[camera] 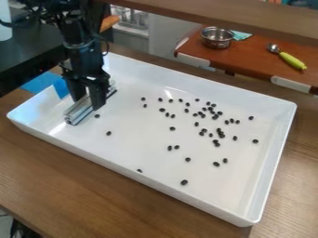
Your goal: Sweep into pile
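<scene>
At the left end of the white tray (pixel 130 176), the black arm is held almost upright, its wrist angled down so that the claw (pixel 87 100) is pointed at the tray floor. One silver bar (pixel 79 111) is grasped between its fingers and is held low, slantwise, inside the tray's left end. Roughly four dozen black beans (pixel 172 128) are contained in the tray; an exact count is prevented by touching clusters. Most are scattered over the tray's middle and right half, bunched most densely right of its centre. Two are set apart near the bar, and one is seen against the tray's near wall. The tray is carried by one wooden counter (pixel 49 186). Beyond the tray's far side, one metal bowl (pixel 216 38), one green-handled spoon (pixel 290 60) and one teal cloth (pixel 241 35) are placed on a reddish-brown surface (pixel 248 56).
</scene>
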`<state>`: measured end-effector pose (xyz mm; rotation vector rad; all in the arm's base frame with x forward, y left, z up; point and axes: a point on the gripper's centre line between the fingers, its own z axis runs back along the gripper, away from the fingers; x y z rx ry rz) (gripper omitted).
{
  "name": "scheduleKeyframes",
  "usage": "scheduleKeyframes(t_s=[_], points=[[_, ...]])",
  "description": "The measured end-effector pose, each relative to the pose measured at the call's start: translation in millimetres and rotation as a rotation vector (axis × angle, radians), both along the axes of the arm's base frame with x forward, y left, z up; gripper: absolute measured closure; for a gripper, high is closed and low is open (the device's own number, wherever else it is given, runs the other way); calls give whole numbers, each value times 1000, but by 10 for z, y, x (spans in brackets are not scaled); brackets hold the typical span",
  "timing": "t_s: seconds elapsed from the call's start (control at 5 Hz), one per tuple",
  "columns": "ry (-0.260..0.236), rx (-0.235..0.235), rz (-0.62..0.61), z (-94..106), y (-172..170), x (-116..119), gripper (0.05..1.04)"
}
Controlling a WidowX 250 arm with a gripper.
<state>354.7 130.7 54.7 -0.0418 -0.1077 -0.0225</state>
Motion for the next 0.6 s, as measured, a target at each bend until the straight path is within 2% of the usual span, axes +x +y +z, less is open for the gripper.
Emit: scheduleKeyframes(t_s=[0.2, 0.6], points=[[4, 1, -6, -13, -20, 0, 705], [13, -3, -49, -48, -190, -53, 731]])
